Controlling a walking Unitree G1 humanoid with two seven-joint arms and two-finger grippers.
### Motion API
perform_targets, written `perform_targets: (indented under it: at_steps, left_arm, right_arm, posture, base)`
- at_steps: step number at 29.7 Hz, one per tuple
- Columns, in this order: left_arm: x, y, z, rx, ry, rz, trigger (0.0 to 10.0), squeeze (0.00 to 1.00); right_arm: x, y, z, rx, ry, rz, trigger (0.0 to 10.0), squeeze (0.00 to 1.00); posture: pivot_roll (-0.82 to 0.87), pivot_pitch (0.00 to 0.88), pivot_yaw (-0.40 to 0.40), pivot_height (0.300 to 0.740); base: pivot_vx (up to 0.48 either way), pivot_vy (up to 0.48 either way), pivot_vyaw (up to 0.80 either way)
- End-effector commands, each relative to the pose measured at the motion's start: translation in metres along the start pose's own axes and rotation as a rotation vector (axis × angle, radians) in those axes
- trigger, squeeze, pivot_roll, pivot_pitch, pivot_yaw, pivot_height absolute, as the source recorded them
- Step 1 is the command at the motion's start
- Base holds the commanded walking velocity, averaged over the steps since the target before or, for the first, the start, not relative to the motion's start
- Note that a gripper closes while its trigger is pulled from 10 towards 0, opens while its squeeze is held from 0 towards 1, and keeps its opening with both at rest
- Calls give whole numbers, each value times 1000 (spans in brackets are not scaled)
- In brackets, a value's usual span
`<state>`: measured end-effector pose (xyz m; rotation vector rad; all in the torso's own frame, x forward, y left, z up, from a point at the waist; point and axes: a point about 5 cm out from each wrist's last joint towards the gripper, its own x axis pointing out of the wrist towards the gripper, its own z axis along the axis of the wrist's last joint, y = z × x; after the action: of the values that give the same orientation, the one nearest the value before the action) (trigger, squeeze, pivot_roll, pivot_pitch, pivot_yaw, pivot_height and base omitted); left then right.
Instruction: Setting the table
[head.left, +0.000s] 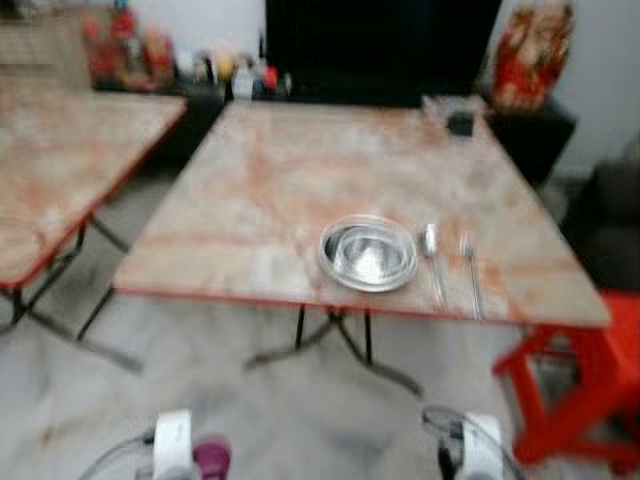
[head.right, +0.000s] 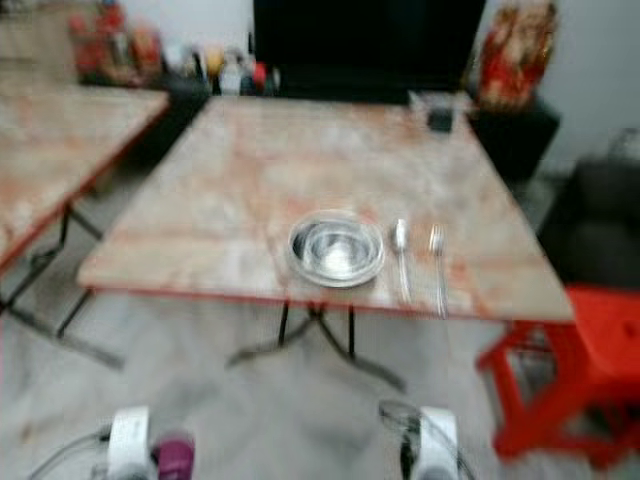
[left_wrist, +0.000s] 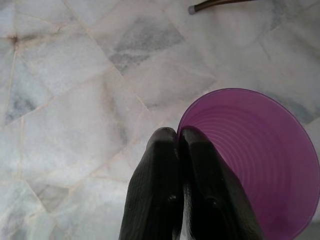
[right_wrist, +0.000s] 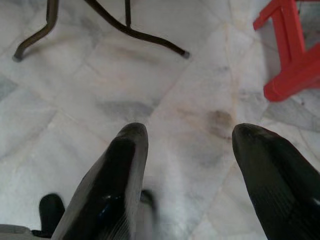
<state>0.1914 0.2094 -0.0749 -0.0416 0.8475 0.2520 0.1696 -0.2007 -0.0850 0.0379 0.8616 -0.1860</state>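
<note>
Bowl (head.left: 368, 254), spoon (head.left: 432, 252), fork (head.left: 471, 270) already laid near table (head.left: 300, 170) edge. Cup (left_wrist: 255, 160) pinched in left pincer (left_wrist: 179, 137), undelivered; right pincer (right_wrist: 190, 137) open, empty.

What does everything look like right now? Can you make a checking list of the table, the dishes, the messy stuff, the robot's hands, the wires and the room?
Surface: marbled folding table with red edge, mostly bare.
Job's things: round shiny steel bowl near the front edge; steel spoon and steel fork lie to its right; purple plastic cup is carried over the floor.
Clutter: small dark object at the far right corner.
Grippers: left tool pinches the cup's rim; right tool open, holding nothing.
Cables: thin wires by the wrists.
Surroundings: second table, red plastic stool, white marble floor.
</note>
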Motion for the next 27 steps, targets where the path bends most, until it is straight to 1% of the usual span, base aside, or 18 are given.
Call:
perform_targets:
  at_steps: [1,8,16,18,19,20,22,24,26,27]
  left_arm:
    - [1,-7,6,-4,-19,-23,10000,0]
    - [1,-8,7,-4,-21,-26,10000,0]
    - [1,-3,12,-5,-62,6,10000,0]
    - [2,0,20,-23,-115,50,10000,0]
    - [1,5,28,-35,-169,97,10000,0]
    - [1,6,30,-38,-183,110,10000,0]
    - [0,13,40,-57,-258,171,10000,0]
    - [-1,18,46,-66,-298,208,10000,0]
    - [-5,32,57,-84,-380,306,10000,0]
    - [-6,36,60,-90,-404,335,10000,0]
  right_arm:
    - [0,-7,3,0,-7,-19,10000,0]
    - [1,-7,4,1,-12,-16,10000,0]
    - [0,-7,3,0,-10,-15,10000,0]
    - [0,-7,3,-3,-9,-15,10000,0]
    - [0,-8,3,-5,-10,-15,10000,0]
    - [0,-8,3,-5,-10,-16,10000,0]
    - [1,-9,4,-8,-11,-15,10000,0]
    - [1,-9,4,-11,-11,-14,10000,0]
    - [1,-9,5,-21,-10,-8,10000,0]
    - [1,-9,5,-24,-10,-6,10000,0]
  posture:
    - [-57,0,-14,725]
    - [-55,0,-14,725]
    - [-51,0,-21,725]
    - [-51,0,-26,725]
    - [-47,0,-30,725]
    - [-47,0,-30,725]
    - [-38,0,-38,725]
    - [-38,0,-38,725]
    - [-23,0,-49,725]
    - [-18,0,-53,725]
  base:
    - [0,0,0]
    - [0,0,0]
    - [0,0,0]
    - [0,0,0]
    - [0,0,0]
    - [0,0,0]
    - [0,0,0]
    - [0,0,0]
    - [0,0,0]
    - [0,0,0]
